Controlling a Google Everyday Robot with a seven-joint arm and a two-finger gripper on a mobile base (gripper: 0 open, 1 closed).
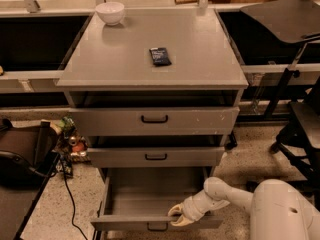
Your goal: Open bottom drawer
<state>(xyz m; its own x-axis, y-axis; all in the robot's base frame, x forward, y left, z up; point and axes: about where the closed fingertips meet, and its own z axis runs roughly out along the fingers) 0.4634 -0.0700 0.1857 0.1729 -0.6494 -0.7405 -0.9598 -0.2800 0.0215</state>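
The bottom drawer [150,200] is the lowest of three grey cabinet drawers and stands pulled out, its plain grey tray bare inside. Its low flat front [125,223] runs along the bottom of the camera view, with a small black loop handle [158,228] fully in view. My gripper [177,217] is at the top edge of that front, right of the handle, its pale fingers curled over the rim. The white arm [227,195] reaches in from the lower right.
The middle drawer [156,156] and top drawer [154,119] sit above. A white bowl [110,12] and a dark packet [160,56] lie on the cabinet top. A dark bag [22,151] and cable lie on the floor at left. Chairs [300,119] stand at right.
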